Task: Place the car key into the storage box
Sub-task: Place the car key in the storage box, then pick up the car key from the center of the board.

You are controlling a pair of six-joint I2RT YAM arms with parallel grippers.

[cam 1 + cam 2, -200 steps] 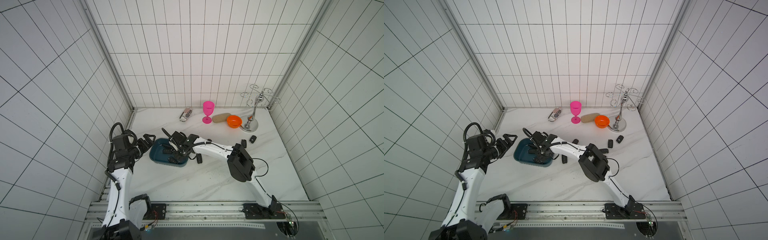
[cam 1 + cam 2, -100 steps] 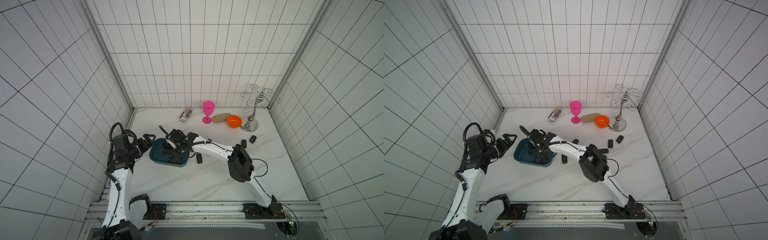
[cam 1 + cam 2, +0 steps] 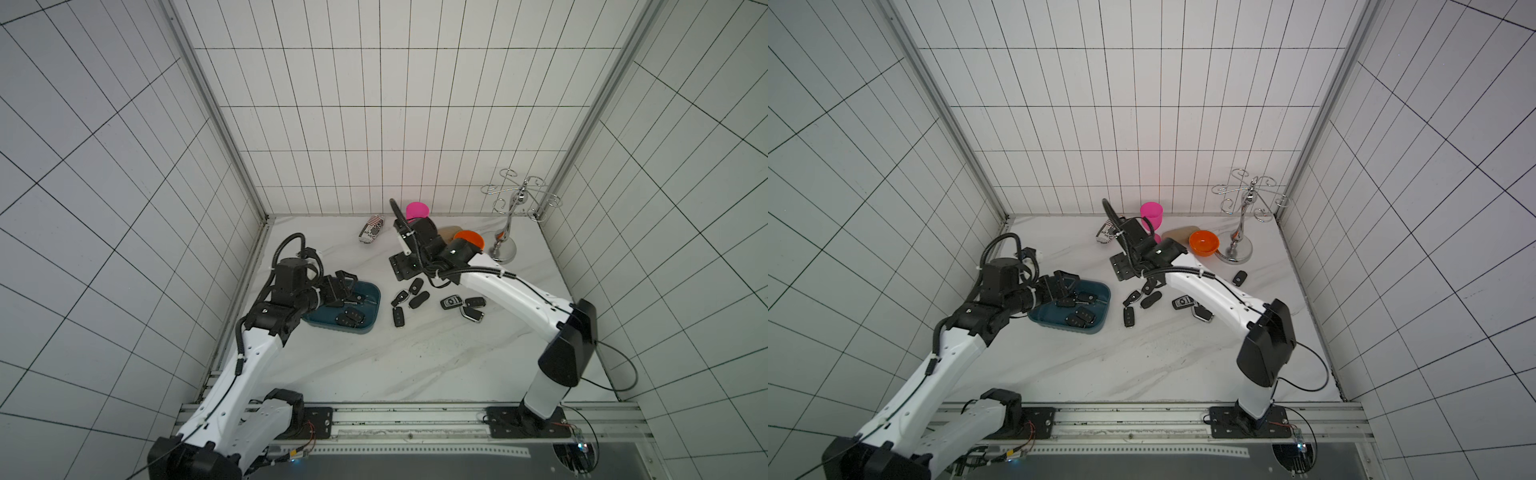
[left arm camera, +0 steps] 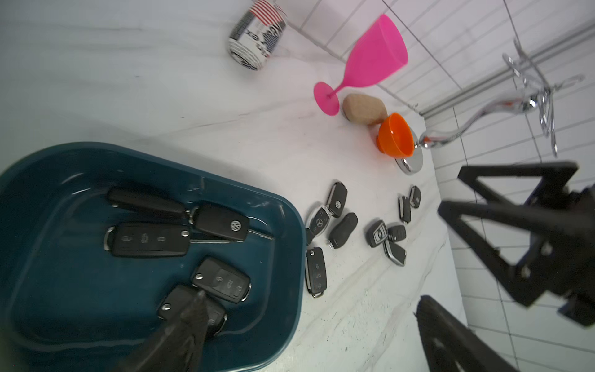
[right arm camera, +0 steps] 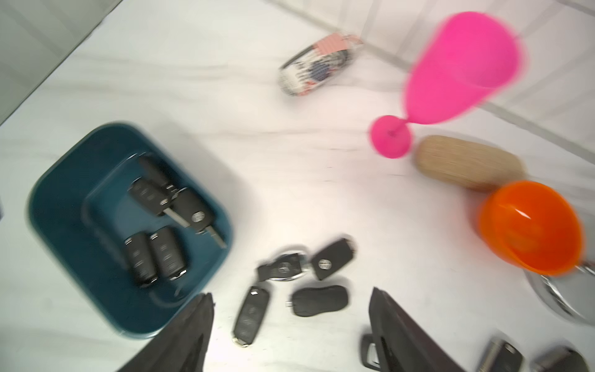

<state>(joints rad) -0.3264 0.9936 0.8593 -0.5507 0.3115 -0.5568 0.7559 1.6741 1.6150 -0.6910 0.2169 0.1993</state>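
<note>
The right gripper (image 5: 291,296), now spread and empty, has swung off the box (image 3: 332,329) to the loose keys (image 3: 409,297) beside it, so that drop looks done; the left gripper (image 3: 345,286) hangs spread over the box.

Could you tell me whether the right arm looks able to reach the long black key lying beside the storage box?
Probably yes: the right tool hangs open above the loose keys, and that key lies flat, clear of the storage box wall, nothing over it.

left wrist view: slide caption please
Five black car keys in the dark teal plastic tub, others on the white table.
</note>
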